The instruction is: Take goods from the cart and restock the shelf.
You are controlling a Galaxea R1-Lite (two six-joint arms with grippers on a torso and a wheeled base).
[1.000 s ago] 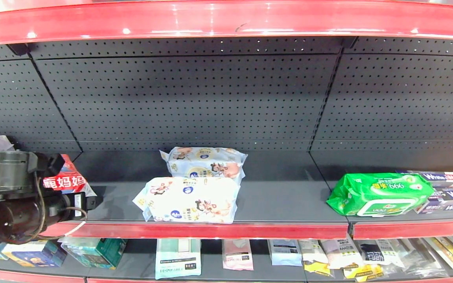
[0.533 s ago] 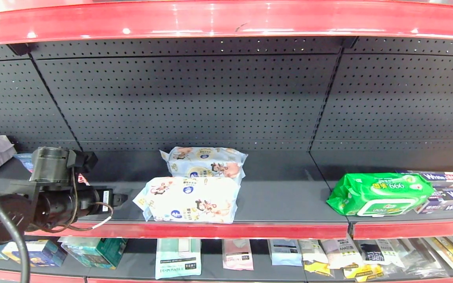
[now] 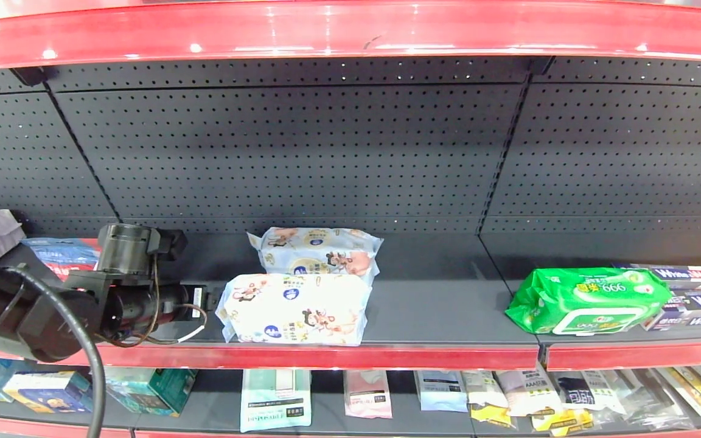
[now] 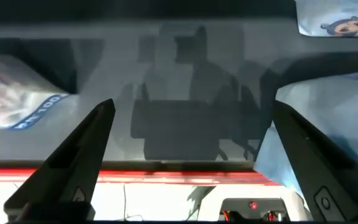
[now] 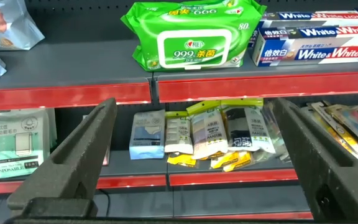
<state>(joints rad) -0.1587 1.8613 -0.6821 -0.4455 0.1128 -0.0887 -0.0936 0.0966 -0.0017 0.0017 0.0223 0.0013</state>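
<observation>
My left gripper is wide open and empty. It sits at the front edge of the shelf, between the red-blue pack near the left end and the front wipes pack, just beside the latter. My right gripper is wide open and empty, facing the green pack.

On the shelf I see one wipes pack at the front edge, a second pack just behind it, and my left claw just left of the front one. A lidded pack and toothpaste boxes lie well right.
</observation>
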